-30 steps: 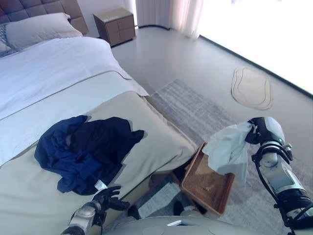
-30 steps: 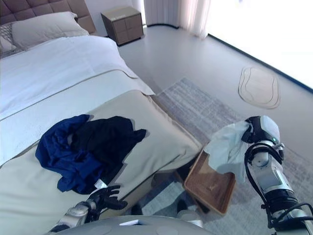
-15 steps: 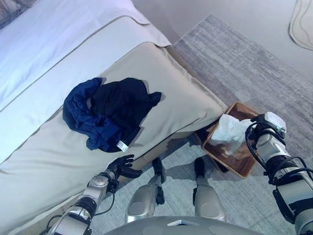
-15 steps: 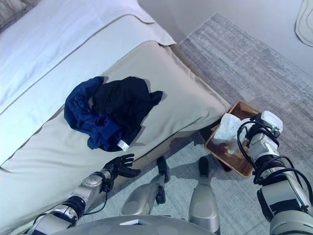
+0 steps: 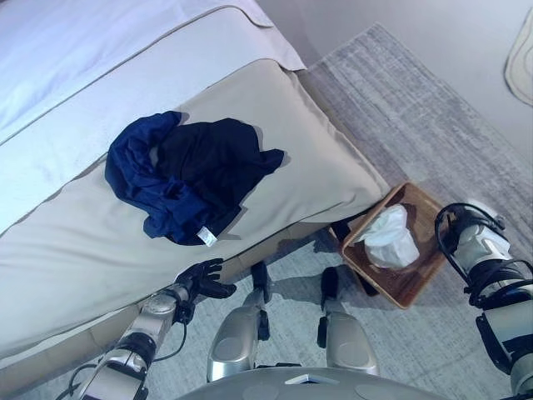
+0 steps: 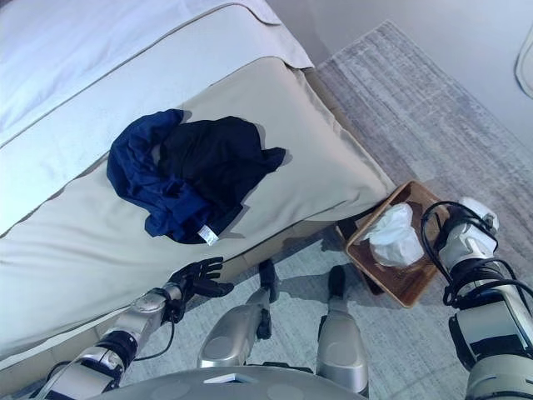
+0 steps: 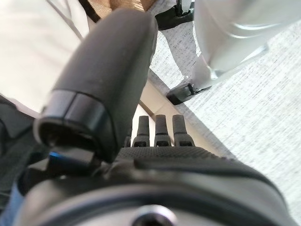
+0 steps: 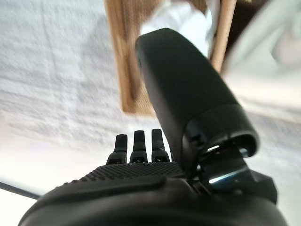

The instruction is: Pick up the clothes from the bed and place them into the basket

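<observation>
A dark blue and black pile of clothes point(image 5: 183, 177) lies on the beige bed cover point(image 5: 316, 158), near the bed's foot edge. A white garment point(image 5: 390, 240) lies crumpled inside the brown wicker basket point(image 5: 423, 275), which stands on the floor by the bed's corner. My right hand point(image 8: 141, 175) is open and empty, just to the right of the basket, with the white garment point(image 8: 186, 21) and the basket's rim point(image 8: 123, 70) showing past its thumb. My left hand point(image 5: 200, 279) is open and empty, low beside the bed's edge, below the dark clothes.
A grey rug point(image 5: 416, 108) covers the floor under the basket and to the right of the bed. White bedding point(image 5: 83, 42) covers the upper part of the bed. A pale oval mat point(image 5: 521, 67) lies at the far right.
The camera has tilted down. My right hand has let go of the white garment, which now lies in the basket, and has drawn back to the right. My left hand has stayed put.
</observation>
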### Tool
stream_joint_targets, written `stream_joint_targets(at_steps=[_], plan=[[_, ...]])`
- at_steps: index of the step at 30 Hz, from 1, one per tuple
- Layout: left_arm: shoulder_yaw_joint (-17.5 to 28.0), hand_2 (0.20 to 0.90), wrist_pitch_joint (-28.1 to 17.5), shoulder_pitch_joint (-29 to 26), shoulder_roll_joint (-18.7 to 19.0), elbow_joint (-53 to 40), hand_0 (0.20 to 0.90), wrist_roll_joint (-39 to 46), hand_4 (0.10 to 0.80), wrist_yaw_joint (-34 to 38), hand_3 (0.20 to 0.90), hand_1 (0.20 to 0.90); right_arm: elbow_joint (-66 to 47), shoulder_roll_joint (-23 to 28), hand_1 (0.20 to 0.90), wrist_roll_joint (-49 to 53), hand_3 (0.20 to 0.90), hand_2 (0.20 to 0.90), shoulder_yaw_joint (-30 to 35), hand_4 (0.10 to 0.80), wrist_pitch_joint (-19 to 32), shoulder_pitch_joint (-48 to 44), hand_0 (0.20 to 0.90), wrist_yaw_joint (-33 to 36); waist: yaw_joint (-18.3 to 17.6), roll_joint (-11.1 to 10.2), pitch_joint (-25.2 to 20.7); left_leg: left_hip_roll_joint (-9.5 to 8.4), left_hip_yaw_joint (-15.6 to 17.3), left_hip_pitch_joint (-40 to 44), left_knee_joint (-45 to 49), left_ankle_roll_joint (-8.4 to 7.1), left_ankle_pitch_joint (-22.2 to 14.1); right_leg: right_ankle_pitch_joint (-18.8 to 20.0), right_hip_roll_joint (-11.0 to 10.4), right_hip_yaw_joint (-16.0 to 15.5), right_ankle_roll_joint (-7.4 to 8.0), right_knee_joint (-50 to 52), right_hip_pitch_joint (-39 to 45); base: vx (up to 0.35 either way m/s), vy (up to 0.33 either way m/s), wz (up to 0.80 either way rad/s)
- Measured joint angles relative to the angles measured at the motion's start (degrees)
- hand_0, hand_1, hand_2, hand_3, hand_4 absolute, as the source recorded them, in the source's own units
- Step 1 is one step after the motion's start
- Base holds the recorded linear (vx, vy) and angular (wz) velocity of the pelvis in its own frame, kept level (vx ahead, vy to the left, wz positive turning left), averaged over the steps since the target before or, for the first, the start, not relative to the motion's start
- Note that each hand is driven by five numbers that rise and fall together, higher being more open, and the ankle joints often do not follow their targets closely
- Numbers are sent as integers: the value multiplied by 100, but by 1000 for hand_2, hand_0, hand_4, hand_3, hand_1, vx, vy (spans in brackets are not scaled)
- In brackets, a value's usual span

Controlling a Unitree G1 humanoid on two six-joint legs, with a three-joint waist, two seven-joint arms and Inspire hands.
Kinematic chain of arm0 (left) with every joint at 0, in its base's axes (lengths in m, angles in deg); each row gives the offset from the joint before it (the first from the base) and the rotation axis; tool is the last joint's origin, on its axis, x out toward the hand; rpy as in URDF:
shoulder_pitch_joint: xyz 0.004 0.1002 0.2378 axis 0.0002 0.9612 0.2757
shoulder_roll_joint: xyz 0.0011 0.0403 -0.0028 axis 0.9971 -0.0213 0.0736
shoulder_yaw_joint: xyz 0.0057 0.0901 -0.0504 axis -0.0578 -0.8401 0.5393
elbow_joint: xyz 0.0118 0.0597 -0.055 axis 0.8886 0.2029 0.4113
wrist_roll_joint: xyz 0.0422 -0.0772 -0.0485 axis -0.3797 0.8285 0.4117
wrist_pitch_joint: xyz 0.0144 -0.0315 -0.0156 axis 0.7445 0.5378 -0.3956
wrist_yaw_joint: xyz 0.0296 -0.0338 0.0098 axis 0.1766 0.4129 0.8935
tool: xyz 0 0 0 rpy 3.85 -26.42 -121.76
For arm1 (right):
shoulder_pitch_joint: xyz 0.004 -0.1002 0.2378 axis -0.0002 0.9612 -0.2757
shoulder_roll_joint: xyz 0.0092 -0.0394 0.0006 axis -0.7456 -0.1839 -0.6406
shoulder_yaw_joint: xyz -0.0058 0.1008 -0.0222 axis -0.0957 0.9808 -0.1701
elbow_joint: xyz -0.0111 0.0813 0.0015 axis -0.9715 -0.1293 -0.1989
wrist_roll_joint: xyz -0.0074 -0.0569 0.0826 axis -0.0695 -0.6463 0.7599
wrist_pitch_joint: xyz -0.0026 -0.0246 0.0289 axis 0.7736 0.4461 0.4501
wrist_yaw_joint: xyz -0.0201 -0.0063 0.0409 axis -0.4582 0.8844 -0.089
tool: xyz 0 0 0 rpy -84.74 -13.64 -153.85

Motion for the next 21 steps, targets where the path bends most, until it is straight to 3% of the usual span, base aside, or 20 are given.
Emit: stream_joint_targets(at_steps=[3, 6, 10, 13, 21], plan=[[74, 900, -1, 79, -48, 1, 900, 5, 800, 5, 900, 900, -1208, 106, 900, 91, 900, 900, 169, 800, 291, 6, 900, 227, 37, -29, -1, -14, -69, 33, 0, 11, -10, 0, -10, -94, -2, 1, 85, 98, 226, 15], [131, 900, -14, 102, -150, 14, 900, 6, 800, 41, 900, 900, -1639, 103, 900, 94, 900, 900, 102, 800, 663, -24, 900, 214, 152, -66, -29, -44, -238, 8, 0, 23, -32, -43, -38, -284, -49, 2, 165, 73, 175, 33], [141, 900, -61, 153, -341, 66, 900, 6, 800, 63, 900, 900, -1650, 64, 900, 85, 900, 900, -135, 800, 796, -68, 900, 212, 458, -114, -54, -119, -521, -15, 0, 48, -16, -79, -66, -516, -42, 3, 294, 73, 145, 38], [144, 900, -124, 318, -357, 230, 900, 5, 800, 92, 900, 900, -1526, -260, 900, 123, 900, 900, -276, 800, 786, -82, 900, 225, 674, -263, -163, -202, -710, -8, 2, 116, 40, -124, -126, -739, -24, 3, 409, 144, 172, 41], [267, 900, -228, 363, -270, 474, 900, 50, 800, 47, 900, 900, -770, -891, 900, 94, 900, 900, -814, 800, 792, -539, 900, 258, 1303, -524, -318, -559, -1239, 223, 40, 156, 26, -312, -434, -1298, 189, 54, 938, 134, 179, 41]])
